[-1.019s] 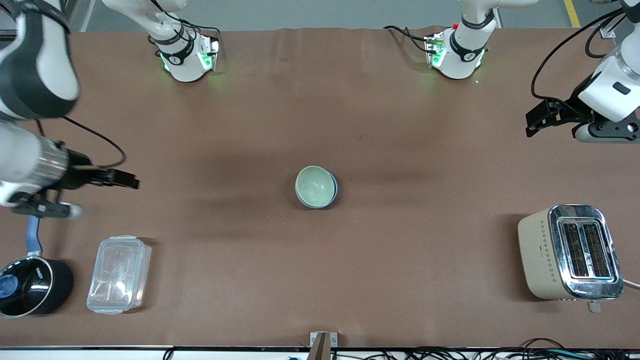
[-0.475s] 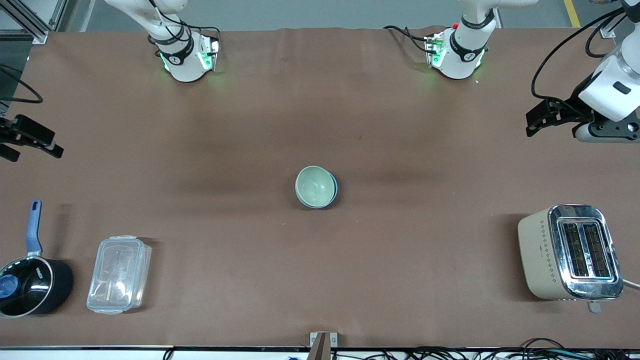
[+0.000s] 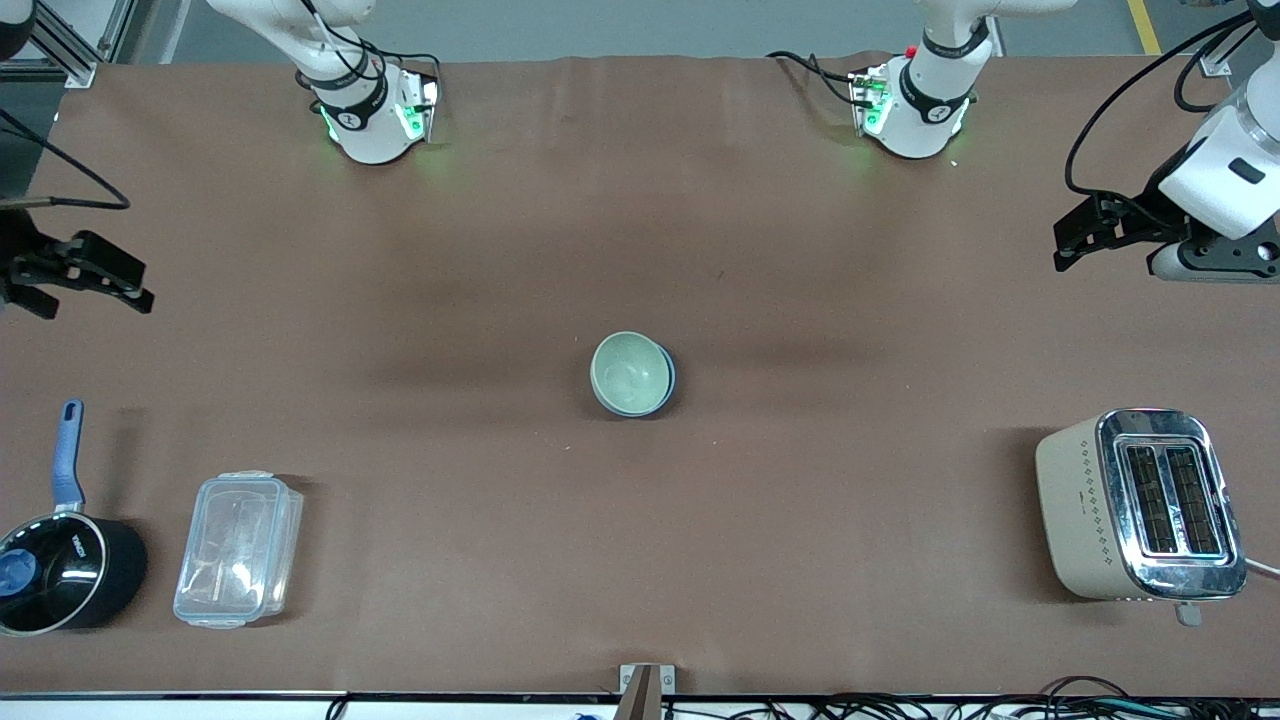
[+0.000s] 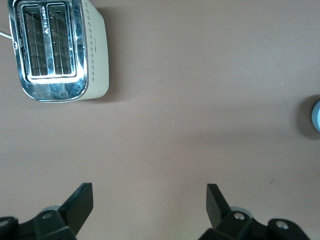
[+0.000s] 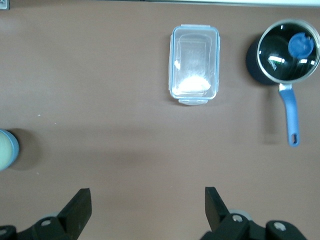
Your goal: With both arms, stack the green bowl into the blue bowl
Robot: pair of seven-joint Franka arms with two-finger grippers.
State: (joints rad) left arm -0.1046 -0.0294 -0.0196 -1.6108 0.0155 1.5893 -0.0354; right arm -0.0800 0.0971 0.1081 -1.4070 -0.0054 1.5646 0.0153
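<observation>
Green bowl (image 3: pixel 629 372) upright, nested in blue bowl (image 3: pixel 668 383) | left hand (image 4: pixel 149 201) apart | right hand (image 5: pixel 147 201) apart

The green bowl (image 3: pixel 629 372) sits nested in the blue bowl (image 3: pixel 668 380) at the middle of the tabletop (image 3: pixel 640 250), well apart from everything else. The toaster (image 3: pixel 1140 505) stands near the corner at the left arm's end, by the edge nearest the front camera. At the right arm's end, by that same edge, the saucepan (image 3: pixel 60 572) sits in the corner with the plastic box (image 3: pixel 238 549) just beside it, toward the middle. The left gripper (image 3: pixel 1075 240) hangs over the left arm's end of the tabletop, fingers (image 4: pixel 80 202) spread; the right gripper (image 3: pixel 85 280) over the right arm's end, likewise spread.
</observation>
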